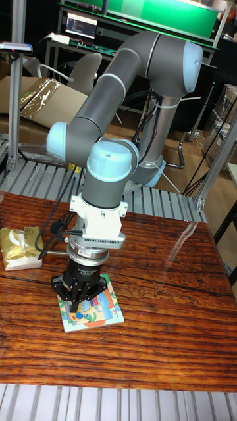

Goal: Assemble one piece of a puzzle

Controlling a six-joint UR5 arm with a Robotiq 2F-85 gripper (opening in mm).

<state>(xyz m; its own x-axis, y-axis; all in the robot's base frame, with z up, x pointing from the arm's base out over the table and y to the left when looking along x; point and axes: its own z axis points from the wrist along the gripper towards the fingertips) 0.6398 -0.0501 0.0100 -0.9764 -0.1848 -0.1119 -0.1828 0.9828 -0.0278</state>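
The gripper (pixel 80 297) is lowered onto the puzzle (pixel 93 309) directly beneath; its grasp cannot be told. The piece is judged light, thin, stiff, best taken by its edges.

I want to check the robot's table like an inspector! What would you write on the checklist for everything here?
Surface: wooden table, shiny, dark reddish brown.
Job's things: colourful puzzle board lying flat near the table's left front, partly hidden under the tool; a single piece cannot be made out.
Clutter: yellowish packet at the table's left edge.
Tool: black tool pointing straight down, right over the puzzle board; open or shut cannot be told.
Cables: black cable looping beside the arm's wrist.
Surroundings: office chair, cardboard box with shiny foil, green bench behind.
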